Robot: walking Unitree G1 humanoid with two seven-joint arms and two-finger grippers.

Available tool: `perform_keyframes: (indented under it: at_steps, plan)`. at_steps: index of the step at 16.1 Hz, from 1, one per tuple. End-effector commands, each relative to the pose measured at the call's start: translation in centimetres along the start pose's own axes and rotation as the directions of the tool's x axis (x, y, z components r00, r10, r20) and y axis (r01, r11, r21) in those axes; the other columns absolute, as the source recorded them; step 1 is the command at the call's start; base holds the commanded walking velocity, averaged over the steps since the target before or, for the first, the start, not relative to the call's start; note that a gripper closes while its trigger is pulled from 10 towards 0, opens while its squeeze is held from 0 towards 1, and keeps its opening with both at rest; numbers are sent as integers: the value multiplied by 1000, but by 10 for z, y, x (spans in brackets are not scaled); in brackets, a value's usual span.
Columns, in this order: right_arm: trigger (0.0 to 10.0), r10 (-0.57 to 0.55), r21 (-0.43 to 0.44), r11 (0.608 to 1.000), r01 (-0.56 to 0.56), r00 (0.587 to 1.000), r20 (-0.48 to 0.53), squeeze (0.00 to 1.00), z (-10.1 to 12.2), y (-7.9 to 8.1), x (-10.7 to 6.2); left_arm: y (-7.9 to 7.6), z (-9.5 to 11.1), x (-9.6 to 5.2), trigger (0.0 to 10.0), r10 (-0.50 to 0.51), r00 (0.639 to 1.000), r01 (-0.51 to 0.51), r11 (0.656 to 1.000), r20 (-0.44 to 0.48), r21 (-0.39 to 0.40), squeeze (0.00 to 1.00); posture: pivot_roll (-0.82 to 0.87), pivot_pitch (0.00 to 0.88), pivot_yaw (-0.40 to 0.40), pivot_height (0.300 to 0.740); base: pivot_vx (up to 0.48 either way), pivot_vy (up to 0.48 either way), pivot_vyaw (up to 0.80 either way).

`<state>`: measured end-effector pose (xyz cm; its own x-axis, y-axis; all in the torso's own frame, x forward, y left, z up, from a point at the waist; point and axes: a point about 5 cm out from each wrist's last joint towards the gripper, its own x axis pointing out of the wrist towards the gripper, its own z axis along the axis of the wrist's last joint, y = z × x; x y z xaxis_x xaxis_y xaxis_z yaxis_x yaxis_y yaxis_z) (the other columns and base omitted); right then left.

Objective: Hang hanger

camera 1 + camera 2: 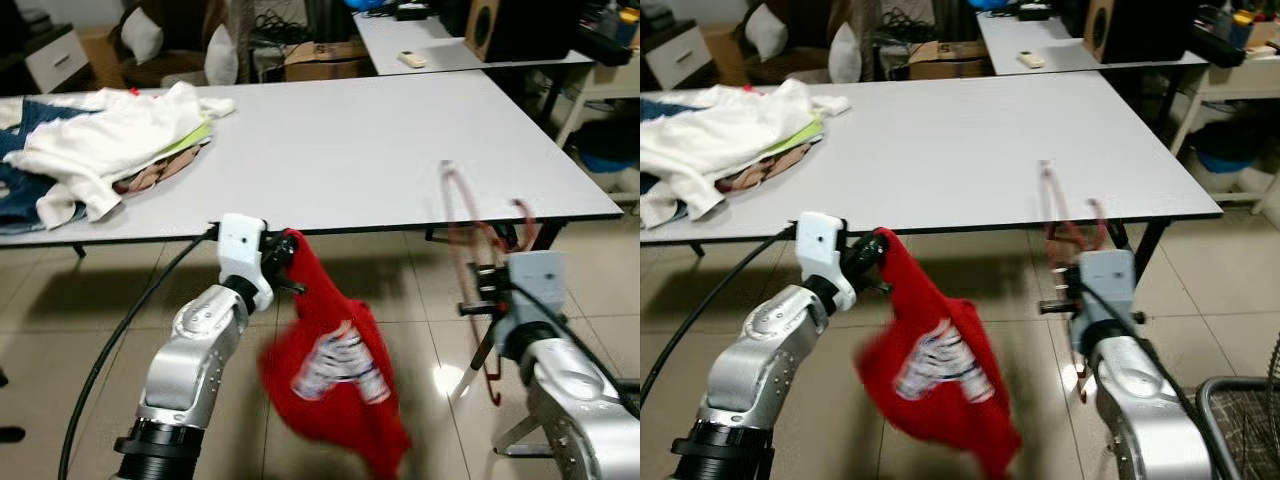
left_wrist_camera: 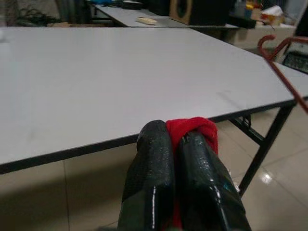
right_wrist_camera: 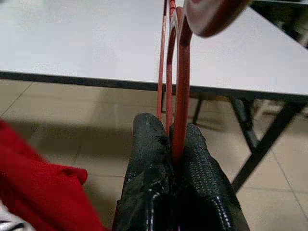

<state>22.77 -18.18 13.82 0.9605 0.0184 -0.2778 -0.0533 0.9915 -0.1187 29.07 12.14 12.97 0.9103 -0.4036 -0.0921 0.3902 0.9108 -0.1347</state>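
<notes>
Left gripper (image 2: 180,144) pinches red shirt (image 1: 335,365) | right gripper (image 3: 174,139) clamps hanger (image 1: 470,225) — table (image 1: 380,150) ahead

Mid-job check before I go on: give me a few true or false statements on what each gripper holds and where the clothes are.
1. The left gripper is shut on the red garment. True.
2. The red garment lies on the white table. False: it hangs below the table edge.
3. The right gripper pinches the red hanger. True.
4. The pile of clothes is on the table's right end. False: it is on the left.
</notes>
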Motion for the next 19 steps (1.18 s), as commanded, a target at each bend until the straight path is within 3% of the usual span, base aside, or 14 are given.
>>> perform_keyframes:
  at_steps: [1, 3, 13, 19]
  plan:
    - [10000, 16, 0, 1000, -16, 999, 37, 0, 8, 1, 2, 4, 10, 0, 10000, 13, 999, -13, 1000, 31, 14, 0, -152, 0, 60, 740, 0, 0, -556]
    - [10000, 53, 6, 999, -53, 998, 43, 0, 8, 2, 2, 3, 12, 2, 10000, -5, 999, 6, 1000, 35, -15, 0, -153, 0, 60, 740, 0, 0, -800]
    - [10000, 36, 7, 999, -36, 998, 50, 0, 8, -2, -1, 4, 16, 11, 10000, -30, 999, 30, 999, 37, -10, 0, -170, 0, 84, 740, 50, 0, -800]
    - [10000, 38, 1, 999, -38, 998, 48, 0, 7, 1, 1, 11, 13, 10, 10000, 19, 999, -19, 1000, 26, -4, 0, -164, 0, 74, 740, 276, 0, 0]
